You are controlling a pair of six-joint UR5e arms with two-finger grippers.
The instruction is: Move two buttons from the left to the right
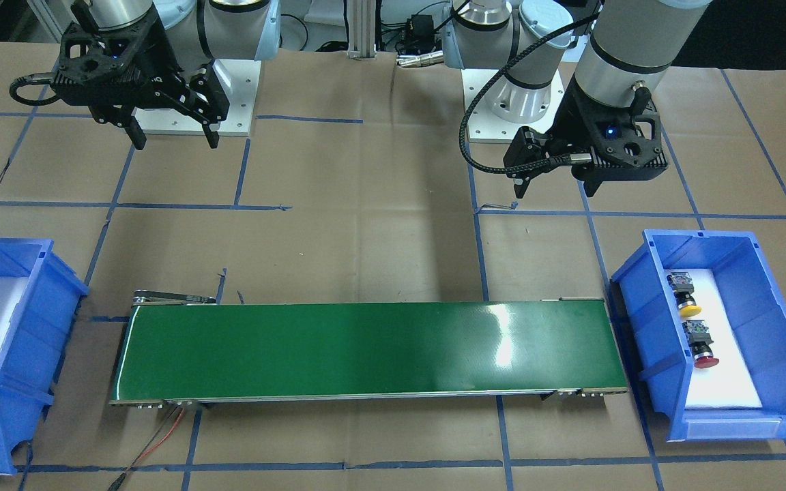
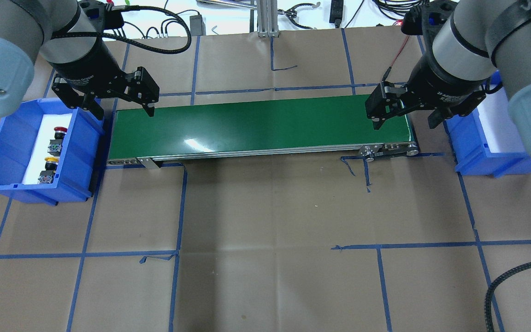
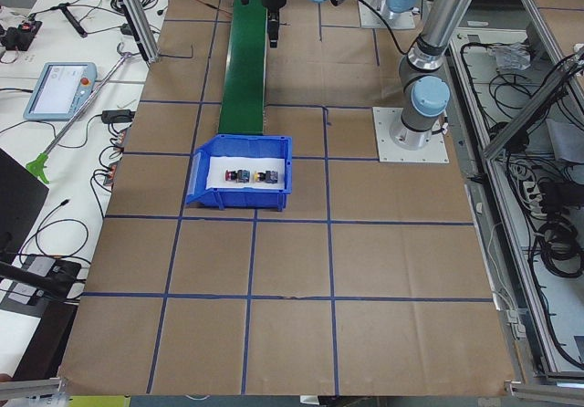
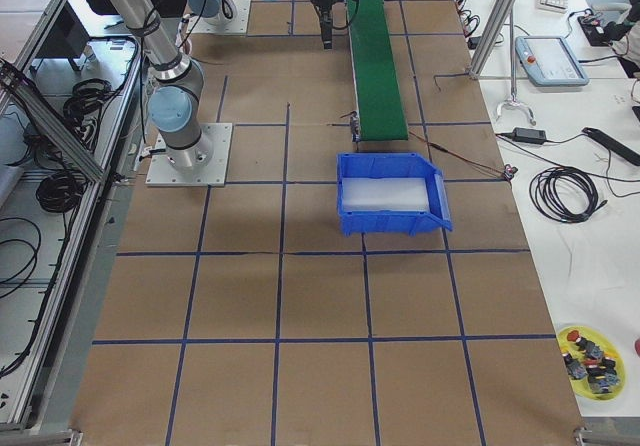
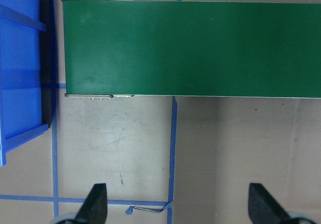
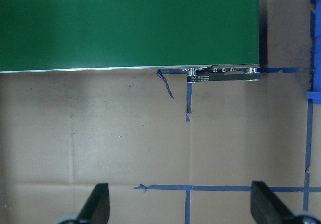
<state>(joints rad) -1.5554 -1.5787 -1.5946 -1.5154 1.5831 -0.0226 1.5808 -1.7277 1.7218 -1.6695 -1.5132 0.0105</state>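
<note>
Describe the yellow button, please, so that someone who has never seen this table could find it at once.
At the end of the green conveyor belt on the robot's left stands a blue bin with two push buttons on its white pad. The yellow button lies nearer the robot; its yellow cap sets it apart from the red button beside it.

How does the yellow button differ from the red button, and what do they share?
Cap colour: the yellow button has a yellow cap, the red button a red one. Place: the yellow button lies nearer the robot's side of the table, the red button farther out. Both have black bodies and lie on their sides on the white pad in the same blue bin.
</note>
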